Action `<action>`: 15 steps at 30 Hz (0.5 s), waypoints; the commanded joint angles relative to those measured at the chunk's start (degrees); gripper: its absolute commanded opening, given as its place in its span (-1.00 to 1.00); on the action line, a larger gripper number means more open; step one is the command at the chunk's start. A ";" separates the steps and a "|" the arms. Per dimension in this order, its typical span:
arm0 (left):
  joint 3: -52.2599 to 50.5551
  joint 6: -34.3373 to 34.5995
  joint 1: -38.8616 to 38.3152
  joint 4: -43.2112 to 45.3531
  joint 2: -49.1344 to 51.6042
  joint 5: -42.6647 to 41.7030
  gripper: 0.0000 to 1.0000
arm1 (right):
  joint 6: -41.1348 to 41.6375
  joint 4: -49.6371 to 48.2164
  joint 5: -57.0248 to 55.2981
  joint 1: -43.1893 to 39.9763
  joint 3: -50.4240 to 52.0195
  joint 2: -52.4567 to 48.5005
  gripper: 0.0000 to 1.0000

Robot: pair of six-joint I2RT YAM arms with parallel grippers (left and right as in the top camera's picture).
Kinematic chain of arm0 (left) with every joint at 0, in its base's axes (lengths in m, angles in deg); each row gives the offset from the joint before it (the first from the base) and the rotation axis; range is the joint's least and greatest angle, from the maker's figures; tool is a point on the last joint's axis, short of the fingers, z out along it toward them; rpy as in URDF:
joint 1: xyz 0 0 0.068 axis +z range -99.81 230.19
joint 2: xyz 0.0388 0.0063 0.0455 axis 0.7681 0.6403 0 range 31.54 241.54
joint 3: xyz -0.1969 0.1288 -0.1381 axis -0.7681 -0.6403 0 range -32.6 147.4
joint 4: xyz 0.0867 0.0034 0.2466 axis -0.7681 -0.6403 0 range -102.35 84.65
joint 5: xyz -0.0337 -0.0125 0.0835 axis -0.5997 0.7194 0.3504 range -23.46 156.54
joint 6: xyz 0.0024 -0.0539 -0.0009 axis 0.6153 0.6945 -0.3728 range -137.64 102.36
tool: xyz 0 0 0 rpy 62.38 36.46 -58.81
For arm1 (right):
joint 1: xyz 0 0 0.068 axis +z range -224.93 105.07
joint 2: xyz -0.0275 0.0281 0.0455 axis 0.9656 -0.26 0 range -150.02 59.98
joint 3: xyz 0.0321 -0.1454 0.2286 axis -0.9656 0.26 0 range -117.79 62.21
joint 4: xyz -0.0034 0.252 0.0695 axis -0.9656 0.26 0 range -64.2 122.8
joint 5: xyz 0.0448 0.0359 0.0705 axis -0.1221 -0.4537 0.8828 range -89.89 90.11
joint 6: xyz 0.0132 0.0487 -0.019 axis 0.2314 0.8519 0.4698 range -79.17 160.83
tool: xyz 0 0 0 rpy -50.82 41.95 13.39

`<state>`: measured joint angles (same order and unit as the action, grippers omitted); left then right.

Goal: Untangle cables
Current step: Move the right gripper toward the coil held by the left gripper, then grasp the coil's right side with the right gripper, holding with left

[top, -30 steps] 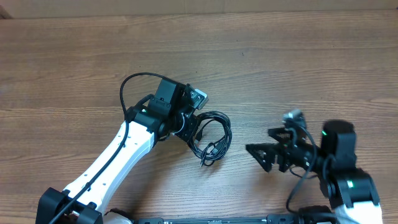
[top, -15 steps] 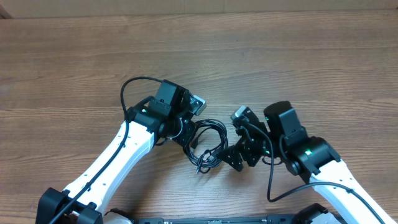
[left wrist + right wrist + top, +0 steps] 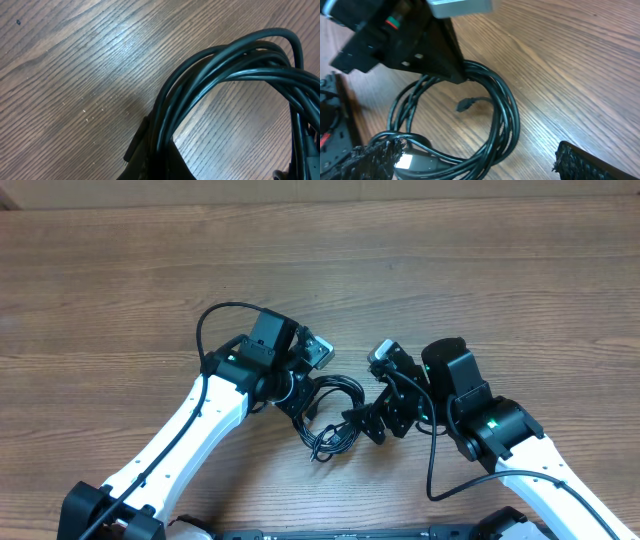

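Note:
The cables (image 3: 338,412) are a tangled coil of thin black cords held above the wooden table, between the two arms. My left gripper (image 3: 298,400) is shut on the coil's left side. In the left wrist view the cords (image 3: 225,65) loop up out of the pinched fingers (image 3: 161,161). My right gripper (image 3: 362,426) is open at the coil's right edge. In the right wrist view its padded fingers (image 3: 480,167) straddle the lower part of the coil (image 3: 502,117). A small plug end (image 3: 465,105) lies inside the loop and a flat plug (image 3: 415,162) lies by the left finger.
The wooden table (image 3: 480,290) stretches bare to the back and sides. The left arm's body (image 3: 410,40) sits close over the coil in the right wrist view. A thick arm wire (image 3: 215,315) arcs above the left wrist.
My right arm has swung left from the table's right side to the coil, its open fingers now at the cables. The left gripper has held the coil and shifted it slightly.

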<state>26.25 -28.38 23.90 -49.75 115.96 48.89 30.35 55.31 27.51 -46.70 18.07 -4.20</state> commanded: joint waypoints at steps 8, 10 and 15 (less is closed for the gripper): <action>0.55 0.00 -0.44 2.05 -0.92 -2.36 -0.90 | 0.13 -0.11 1.97 0.22 -1.79 -1.57 0.55; 0.55 0.72 -0.44 3.45 -0.92 -3.58 -0.91 | 0.11 0.48 1.51 0.22 -1.79 -2.36 0.50; 0.55 1.18 -0.44 3.96 -0.92 -4.02 -0.91 | 0.09 1.75 -2.05 0.22 -1.79 -5.09 0.43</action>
<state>26.25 -28.45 23.90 -46.23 115.96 47.21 30.50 57.11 27.79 -46.70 18.05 -8.05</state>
